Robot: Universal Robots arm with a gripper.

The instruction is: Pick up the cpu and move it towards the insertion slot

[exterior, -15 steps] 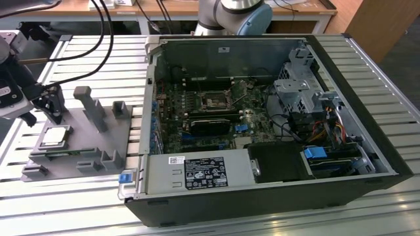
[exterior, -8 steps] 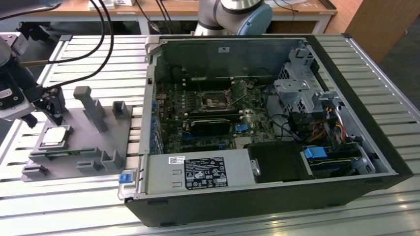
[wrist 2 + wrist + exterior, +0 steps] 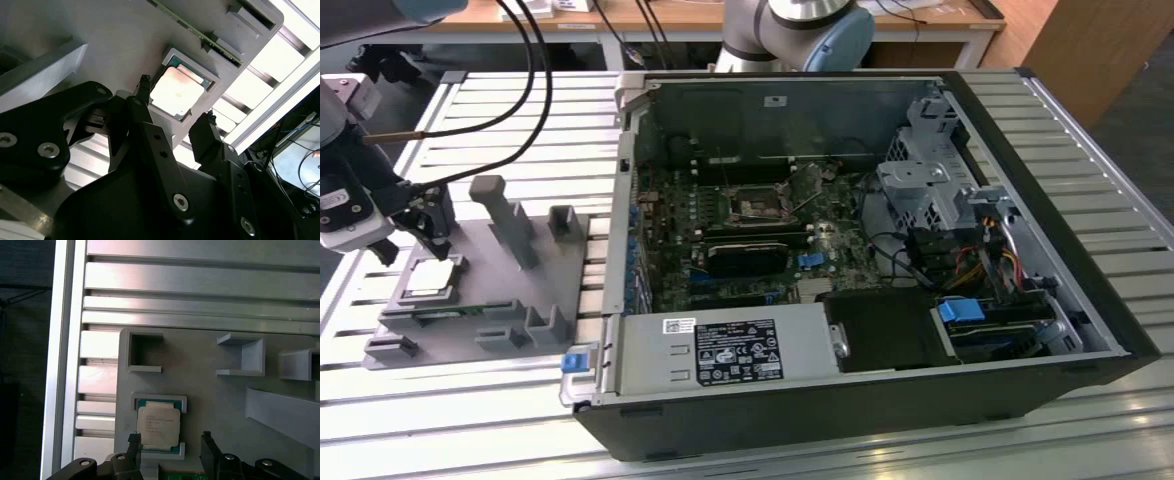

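The cpu [image 3: 430, 278] is a flat silvery square lying in a recess of the grey plastic fixture [image 3: 507, 290], on the exterior view's left. My gripper [image 3: 414, 245] hangs just above it, open, with nothing held. In both wrist views the two black fingers stand on either side of the cpu [image 3: 177, 90] [image 3: 157, 426], with a visible gap between the chip and the right finger. The insertion slot [image 3: 758, 205] is a dark square socket with a shiny frame on the motherboard inside the open computer case, far to the exterior view's right of the gripper.
The case wall [image 3: 624, 200] rises between the fixture and the motherboard. Upright posts [image 3: 500, 215] stand on the fixture close to the gripper. A long black card [image 3: 747, 255], blue connectors [image 3: 811, 260], a drive cage [image 3: 927, 180] and cables surround the socket. Black cables [image 3: 520, 90] hang over the slatted aluminium table.
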